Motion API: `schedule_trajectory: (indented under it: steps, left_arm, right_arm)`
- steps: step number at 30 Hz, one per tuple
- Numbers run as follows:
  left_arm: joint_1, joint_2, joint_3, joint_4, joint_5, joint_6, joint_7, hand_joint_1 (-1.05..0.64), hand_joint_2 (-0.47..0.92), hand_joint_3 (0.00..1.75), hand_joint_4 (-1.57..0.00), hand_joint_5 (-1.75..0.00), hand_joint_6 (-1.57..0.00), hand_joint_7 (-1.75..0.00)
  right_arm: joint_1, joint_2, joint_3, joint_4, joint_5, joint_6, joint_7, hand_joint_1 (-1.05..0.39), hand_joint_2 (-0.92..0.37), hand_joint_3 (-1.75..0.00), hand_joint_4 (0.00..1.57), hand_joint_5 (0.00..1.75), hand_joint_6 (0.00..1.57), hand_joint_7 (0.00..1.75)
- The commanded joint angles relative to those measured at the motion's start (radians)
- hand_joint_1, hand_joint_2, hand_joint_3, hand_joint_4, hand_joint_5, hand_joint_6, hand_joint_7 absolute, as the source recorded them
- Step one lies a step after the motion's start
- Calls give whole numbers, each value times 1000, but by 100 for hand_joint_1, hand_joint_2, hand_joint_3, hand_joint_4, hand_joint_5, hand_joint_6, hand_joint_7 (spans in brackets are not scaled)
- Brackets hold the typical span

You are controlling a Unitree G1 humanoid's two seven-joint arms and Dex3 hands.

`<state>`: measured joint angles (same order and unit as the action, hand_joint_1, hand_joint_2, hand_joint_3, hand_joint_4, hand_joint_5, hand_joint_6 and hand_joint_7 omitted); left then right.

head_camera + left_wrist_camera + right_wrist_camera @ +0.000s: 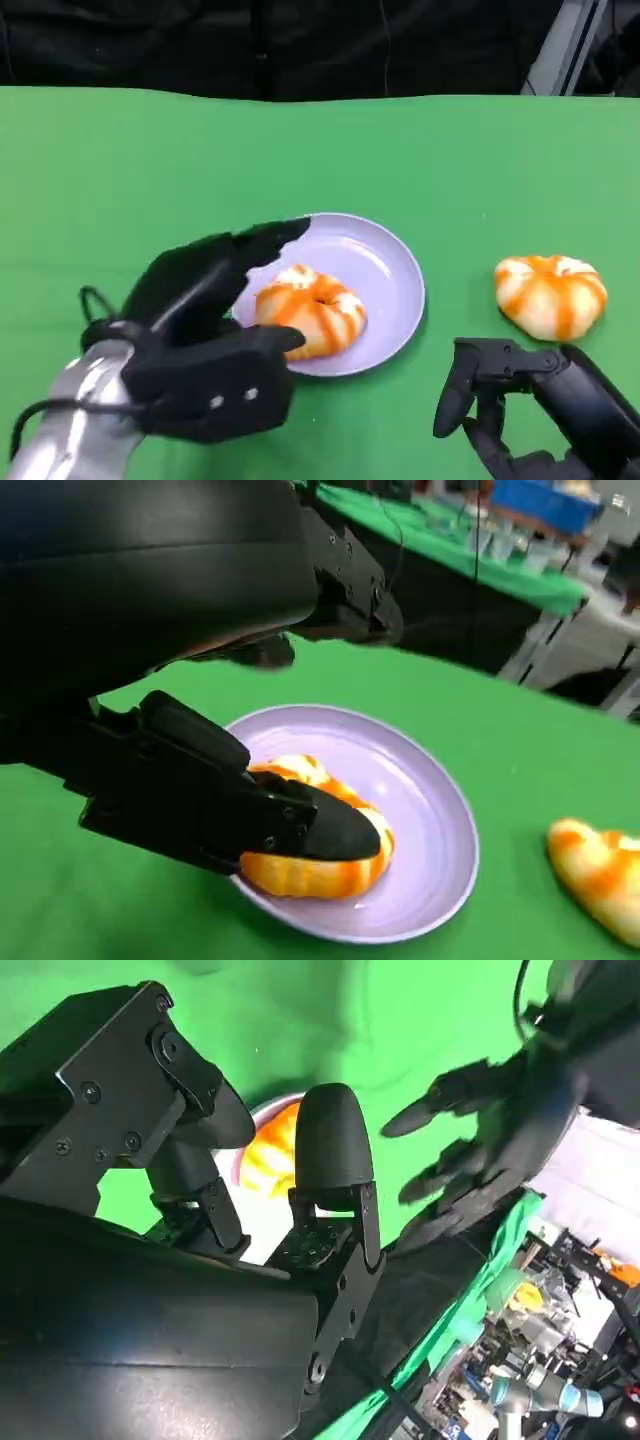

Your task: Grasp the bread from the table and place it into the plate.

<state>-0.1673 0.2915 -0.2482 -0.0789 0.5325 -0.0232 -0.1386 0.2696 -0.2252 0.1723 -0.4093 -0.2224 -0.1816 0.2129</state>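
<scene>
A round bread with orange stripes lies in the lavender plate at the middle of the green table. My left hand is at the plate's near left rim. Its thumb hovers above the bread, while the other fingers stretch out above the plate's rim, clear of the bread. A second striped bread sits on the table right of the plate. My right hand hovers just in front of that bread, fingers apart and holding nothing.
The table's far edge meets a dark backdrop. A metal leg stands at the far right. The left wrist view has the second bread beside the plate and a cluttered green table further off.
</scene>
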Motion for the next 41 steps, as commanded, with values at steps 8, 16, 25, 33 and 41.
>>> schedule_trajectory:
  steps: [8,16,25,33,41]
  left_arm:
    - [342,-50,179,-115,-212,-271,166,-19,87,39,-80,-118,-102,-45]
    - [497,-131,251,-169,-333,-350,200,1,50,120,-84,-167,-84,-128]
    - [537,-172,288,-163,-383,-417,190,3,34,147,-88,-174,-80,-150]
    - [517,-172,294,-132,-392,-433,183,2,34,145,-87,-173,-79,-149]
    - [502,-169,297,-109,-411,-447,168,2,31,148,-89,-171,-81,-144]
  right_arm:
    - [4,-9,-11,-19,17,8,8,10,-29,-140,87,164,81,130]
    - [6,-9,-8,-26,15,15,10,10,-30,-140,87,165,81,130]
    - [8,-12,-15,-18,19,3,8,10,-29,-139,87,165,81,130]
    - [9,-15,-21,-10,18,-5,5,11,-29,-139,88,166,82,130]
    - [4,-11,-18,-6,21,-1,6,12,-29,-141,87,167,82,130]
